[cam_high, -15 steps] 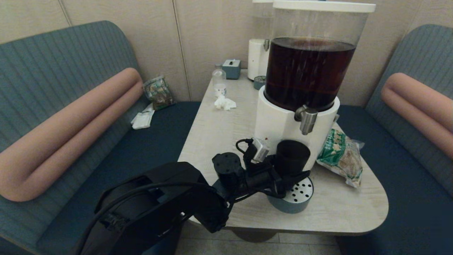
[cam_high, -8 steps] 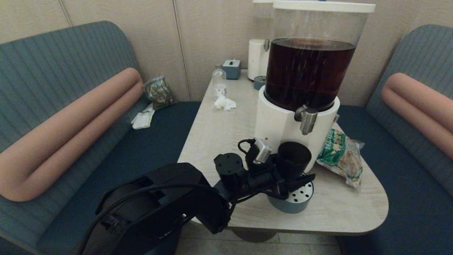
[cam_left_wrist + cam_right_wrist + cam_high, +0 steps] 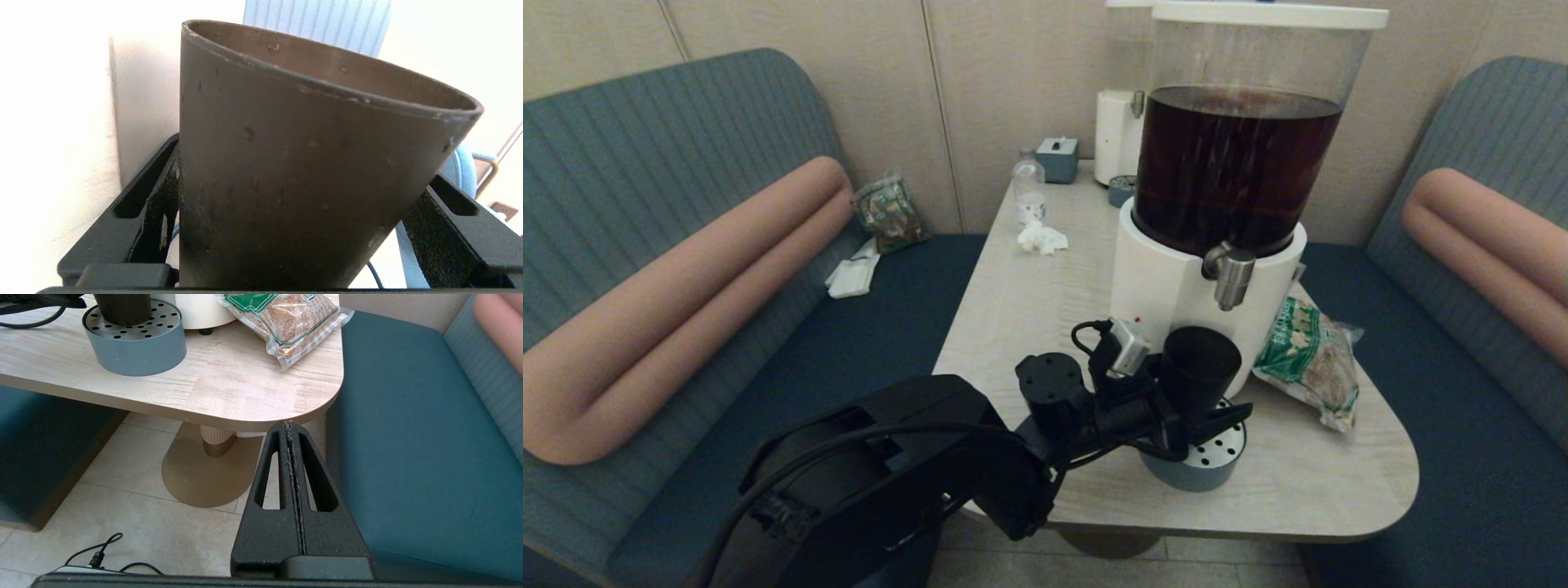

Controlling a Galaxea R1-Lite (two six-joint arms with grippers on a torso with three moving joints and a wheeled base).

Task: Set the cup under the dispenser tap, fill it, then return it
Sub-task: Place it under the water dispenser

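The dark cup (image 3: 1201, 366) stands upright on the round blue-grey drip tray (image 3: 1217, 467), in front of the white base of the dispenser (image 3: 1168, 286) with the dark brown drink. The steel dispenser tap (image 3: 1230, 279) hangs above the cup's right rim, and no stream shows. My left gripper (image 3: 1199, 398) is shut on the cup low on its wall. In the left wrist view the cup (image 3: 306, 163) fills the picture, with black fingers (image 3: 151, 196) against both its sides. My right gripper (image 3: 289, 425) is shut and empty, below the table's front right corner.
A green snack bag (image 3: 1311, 359) lies right of the dispenser. Further back on the table (image 3: 1029, 310) are a crumpled tissue (image 3: 1041, 238), a small clear bottle (image 3: 1028, 189), a tissue box (image 3: 1058, 158) and a second white dispenser (image 3: 1117, 135). Benches flank the table.
My left gripper held the cup in nearly the same spot under the tap. The right arm has not moved.
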